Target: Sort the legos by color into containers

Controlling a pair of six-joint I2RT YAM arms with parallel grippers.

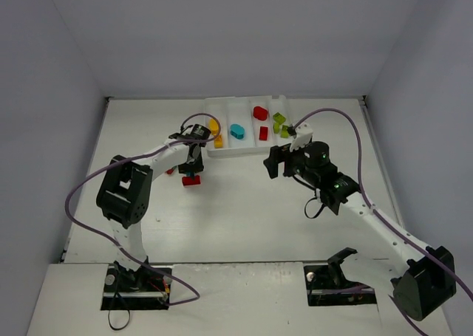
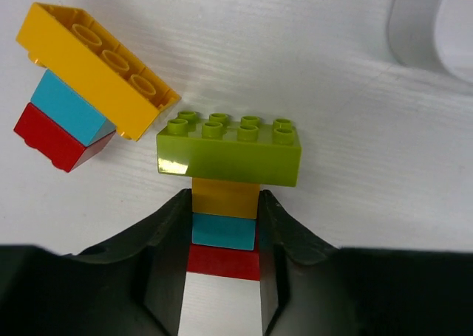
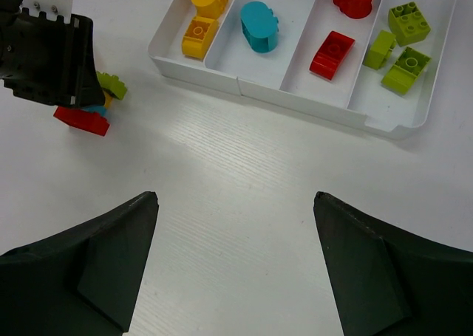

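My left gripper [image 2: 225, 219] is shut on a stacked piece [image 2: 225, 203] of red, cyan and yellow-orange bricks with a wide lime green brick [image 2: 229, 153] at its far end. It holds the stack low over the table, left of the tray; its red end shows in the top view [image 1: 191, 179]. A second stack [image 2: 77, 92] of yellow-orange, cyan and red lies just left of it. The white tray [image 3: 295, 100] holds yellow [image 3: 199, 33], cyan [image 3: 259, 26], red [image 3: 331, 54] and green [image 3: 405, 69] bricks, each colour in its own compartment. My right gripper [image 3: 236, 199] is open and empty, in front of the tray.
The tray [image 1: 222, 150] stands at the back middle of the table. The left arm's gripper [image 3: 52, 59] and its stack show at the upper left of the right wrist view. White walls enclose the table on three sides.
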